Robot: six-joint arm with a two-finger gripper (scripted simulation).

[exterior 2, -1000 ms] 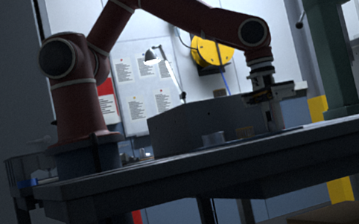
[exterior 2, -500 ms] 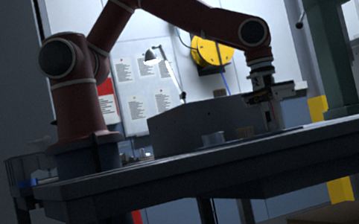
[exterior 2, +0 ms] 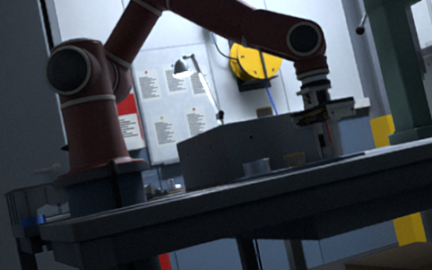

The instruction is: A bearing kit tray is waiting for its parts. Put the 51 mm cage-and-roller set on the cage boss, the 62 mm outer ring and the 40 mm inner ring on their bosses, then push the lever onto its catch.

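The kit tray [exterior 2: 300, 166] shows only as a thin dark edge on the bench top, seen nearly level, so its bosses and lever are hidden. A grey ring [exterior 2: 256, 166] stands on it toward the left, and a brass-coloured cage-and-roller set [exterior 2: 294, 159] sits just to its right. My gripper [exterior 2: 330, 147] hangs straight down from the red arm at the tray's right part, fingertips low near the tray. It is open and holds nothing. Whether a ring lies below the fingers I cannot tell.
A grey box [exterior 2: 244, 150] stands right behind the tray. A tall green press [exterior 2: 399, 50] rises at the bench's right end. The arm's base [exterior 2: 99, 166] stands on the left, and a cardboard box [exterior 2: 414, 258] sits on the floor.
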